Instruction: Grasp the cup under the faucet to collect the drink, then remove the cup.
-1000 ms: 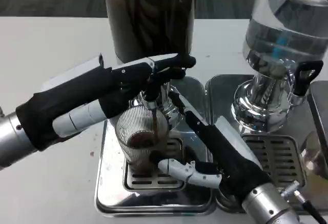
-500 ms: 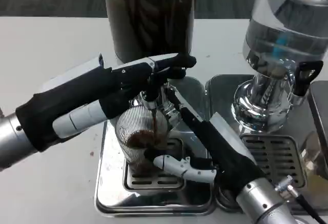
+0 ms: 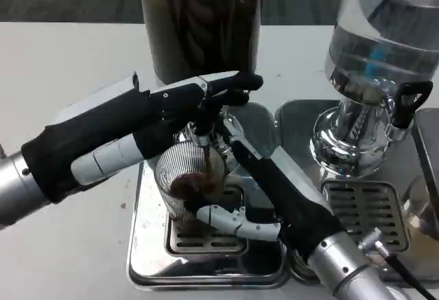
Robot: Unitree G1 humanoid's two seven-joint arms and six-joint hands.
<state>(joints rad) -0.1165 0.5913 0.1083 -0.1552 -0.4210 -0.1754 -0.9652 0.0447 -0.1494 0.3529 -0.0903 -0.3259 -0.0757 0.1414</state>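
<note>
A ribbed clear cup stands on the drip tray under the faucet of the dark drink dispenser. A thin brown stream falls into it, and dark drink lies in its bottom. My left hand reaches in from the left and holds the black faucet lever between finger and thumb. My right hand comes from the lower right and is open around the cup: its thumb lies against the cup's near side, and its fingers reach straight past the right side.
A clear water dispenser with a black tap stands at the right over a second drip tray. The two trays sit side by side. White table spreads to the left.
My right hand has slid left and closed in on the cup, its thumb now against the cup's side. The left hand stays on the lever and the drink level has risen slightly.
</note>
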